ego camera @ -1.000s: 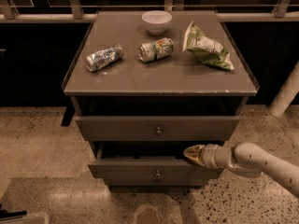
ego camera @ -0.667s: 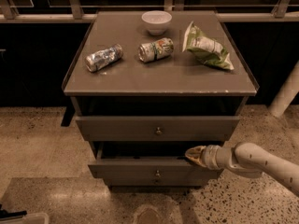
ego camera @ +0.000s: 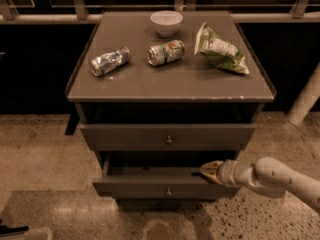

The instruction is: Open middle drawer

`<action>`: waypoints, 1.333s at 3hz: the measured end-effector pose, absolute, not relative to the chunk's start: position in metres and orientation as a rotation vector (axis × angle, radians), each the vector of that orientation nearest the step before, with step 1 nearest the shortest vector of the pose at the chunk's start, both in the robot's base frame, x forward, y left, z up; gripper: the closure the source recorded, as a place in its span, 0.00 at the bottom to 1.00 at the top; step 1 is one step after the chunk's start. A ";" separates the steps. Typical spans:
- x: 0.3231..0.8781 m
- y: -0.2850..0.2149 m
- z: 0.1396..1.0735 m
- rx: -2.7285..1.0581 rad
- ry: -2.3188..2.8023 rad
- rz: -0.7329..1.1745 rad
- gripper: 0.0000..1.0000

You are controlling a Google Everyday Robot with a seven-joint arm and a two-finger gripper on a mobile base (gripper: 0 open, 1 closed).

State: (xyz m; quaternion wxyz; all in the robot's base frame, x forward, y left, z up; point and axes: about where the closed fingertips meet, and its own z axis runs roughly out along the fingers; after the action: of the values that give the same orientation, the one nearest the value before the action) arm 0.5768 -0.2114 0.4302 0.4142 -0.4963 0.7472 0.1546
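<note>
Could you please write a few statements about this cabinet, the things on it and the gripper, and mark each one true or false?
1. The gripper is at the top edge of the middle drawer, to the right of its knob. True.
2. The white bowl stands at the front edge of the cabinet top. False: it stands at the back edge.
3. Two cans lie on their sides on the cabinet top. True.
4. The green bag lies left of the cans. False: it lies to their right in the view.
5. The middle drawer is fully shut. False: it is pulled partly out, with a dark gap behind its front.
</note>
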 end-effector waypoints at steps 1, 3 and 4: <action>0.543 -0.215 0.433 -1.185 1.894 0.433 1.00; 0.484 -0.204 0.445 -1.099 1.888 0.565 1.00; 0.478 -0.205 0.450 -1.026 1.843 0.595 1.00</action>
State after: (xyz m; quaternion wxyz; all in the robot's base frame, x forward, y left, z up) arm 0.4777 -0.2048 0.4495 0.4573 -0.4164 0.7479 0.2412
